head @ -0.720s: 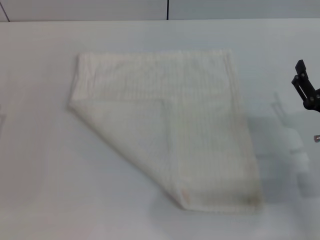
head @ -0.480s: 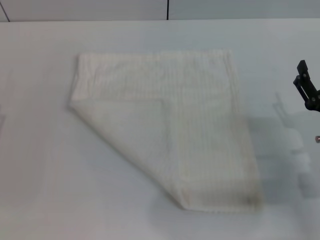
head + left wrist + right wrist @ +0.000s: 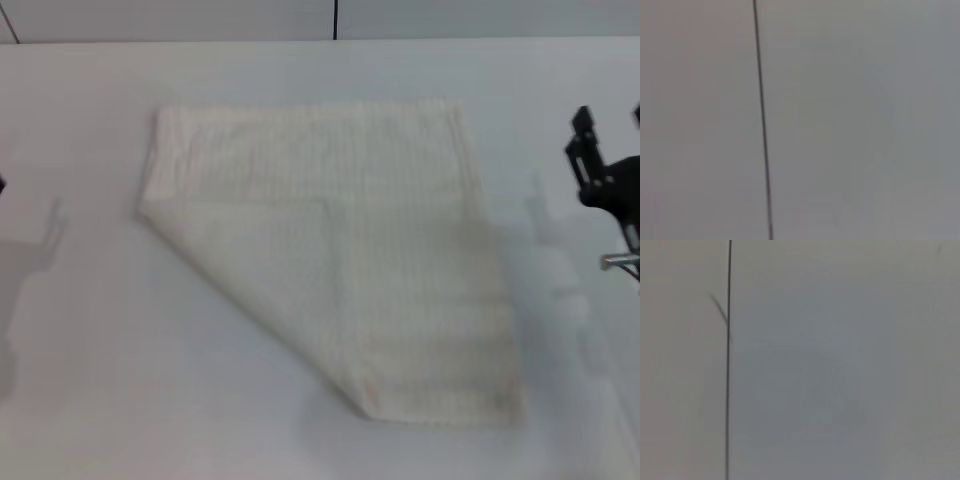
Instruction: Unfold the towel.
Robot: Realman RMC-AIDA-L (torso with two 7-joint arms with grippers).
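**Towel lies part-folded in the middle of the surface, right gripper off to its side**

The towel (image 3: 340,250) lies flat on the white surface (image 3: 90,400), roughly in the middle of the head view. One corner is folded over on a diagonal, so the near left side forms a slanted edge running from the left point down to the near corner, with the folded flap on top of the layer beneath. Its far edge runs straight across, and a faint brownish mark shows near the near right corner.

The right gripper (image 3: 606,150) is raised at the right edge of the view, well apart from the towel and touching nothing; its dark fingers stand spread. The left gripper is out of sight, with only a shadow on the surface at the left. Both wrist views show only plain pale panels crossed by a dark seam
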